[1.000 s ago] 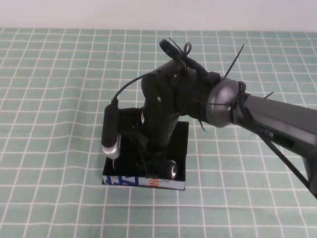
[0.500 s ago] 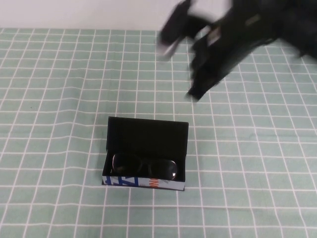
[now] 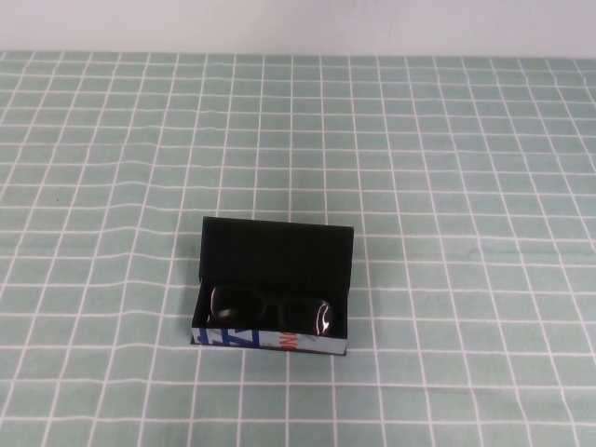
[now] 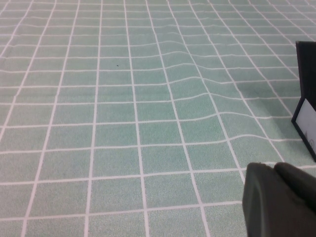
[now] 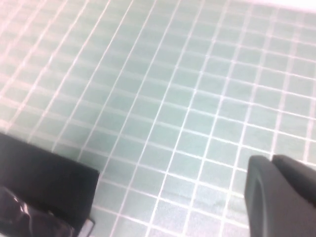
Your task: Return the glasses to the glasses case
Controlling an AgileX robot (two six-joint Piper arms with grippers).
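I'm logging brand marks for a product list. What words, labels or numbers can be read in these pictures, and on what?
Glasses case, front side: white, blue and orange print, its letters too small and cut off to read.
Glasses lying in the open case: no text visible.
Left gripper, low over the cloth beside the case: no label.
Right gripper, above the cloth away from the case: no label.
Nothing else bears text.

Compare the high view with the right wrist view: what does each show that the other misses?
Only the high view shows the whole glasses case, lid raised, its printed front facing the camera and the full frame of the glasses lying inside; neither arm appears there. Only the right wrist view shows the right gripper, hanging above the cloth beside and apart from the case. Both show the green checked tablecloth, the case's black lid and at least part of the glasses. The left gripper shows only in the left wrist view.
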